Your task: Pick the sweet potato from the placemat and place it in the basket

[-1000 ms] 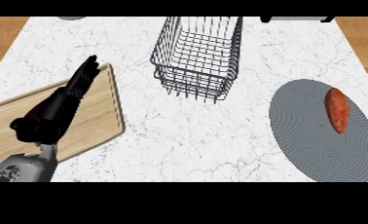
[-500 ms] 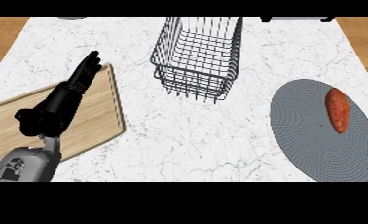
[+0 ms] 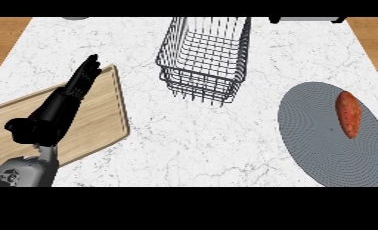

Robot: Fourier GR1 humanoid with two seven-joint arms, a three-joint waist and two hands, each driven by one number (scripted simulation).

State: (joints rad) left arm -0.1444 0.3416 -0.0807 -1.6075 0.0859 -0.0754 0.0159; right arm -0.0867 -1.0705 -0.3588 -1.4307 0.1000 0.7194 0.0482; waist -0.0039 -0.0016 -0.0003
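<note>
Sweet potato (image 3: 348, 114): on the placemat (image 3: 317, 139), toward its right edge, long axis running near-to-far | left hand (image 3: 55, 111): fingers (image 3: 85, 74) straight and together, holding nothing, over the cutting board (image 3: 103, 124) | outward to its right: basket (image 3: 199, 86), then the placemat, well apart | right hand: out of view, though judged to be on the nearer side for the pick

Right of the left hand's (image 3: 52, 116) fingers (image 3: 83, 76), bare counter (image 3: 199, 139) runs only to the wire basket. Ahead-right of them, the wire basket (image 3: 203, 59) blocks that higher line.
</note>
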